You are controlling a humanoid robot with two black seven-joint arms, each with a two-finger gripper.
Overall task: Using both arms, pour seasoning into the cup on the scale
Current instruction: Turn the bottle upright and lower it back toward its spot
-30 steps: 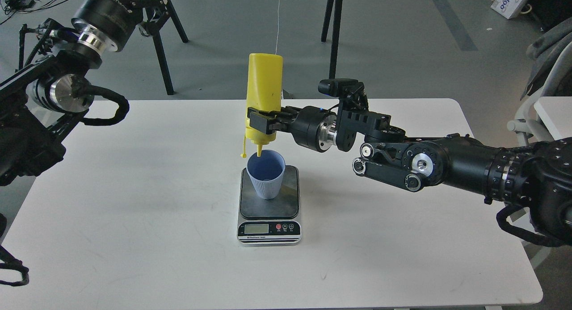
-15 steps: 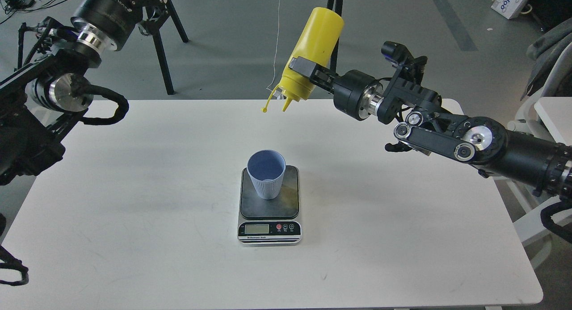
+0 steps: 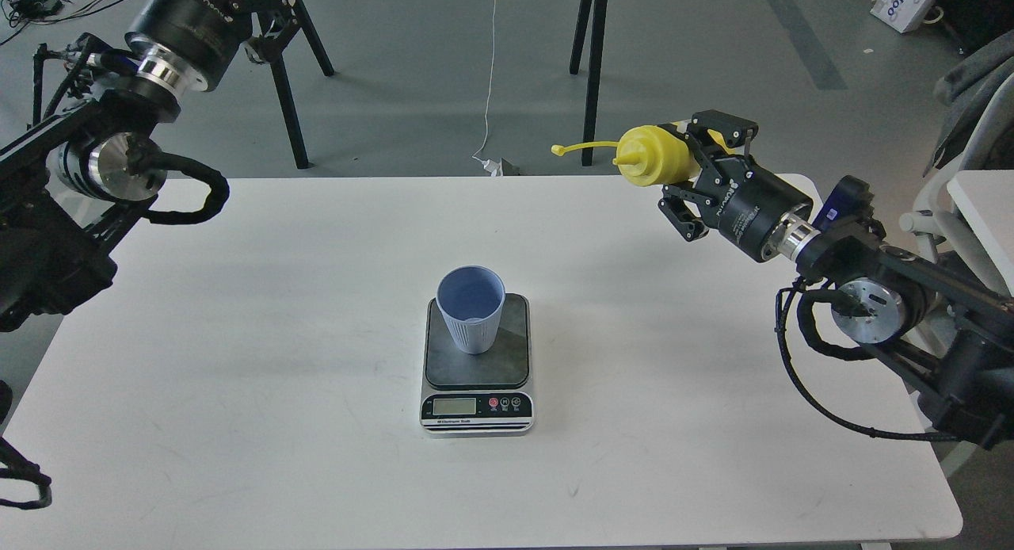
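The yellow seasoning bottle (image 3: pixel 651 155) lies about level in the air over the table's far right. Its nozzle points left and its cap strap (image 3: pixel 582 147) sticks out to the left. My right gripper (image 3: pixel 691 169) is shut on the bottle's body, far from the cup. The light-blue cup (image 3: pixel 470 308) stands upright on the dark plate of the scale (image 3: pixel 507 352) at the table's middle, with the display facing me. My left arm (image 3: pixel 119 154) rises at the far left, and its far end runs out of the top of the view.
The white table (image 3: pixel 238 376) carries only the scale and cup. Black tripod legs (image 3: pixel 289 98) and a hanging white cable (image 3: pixel 491 66) stand on the floor behind it. A white chair (image 3: pixel 962 193) is at the right edge.
My right gripper has carried the bottle up from over the cup and away to the right, turning it from nozzle-down to about level. The cup, scale and left arm have not moved.
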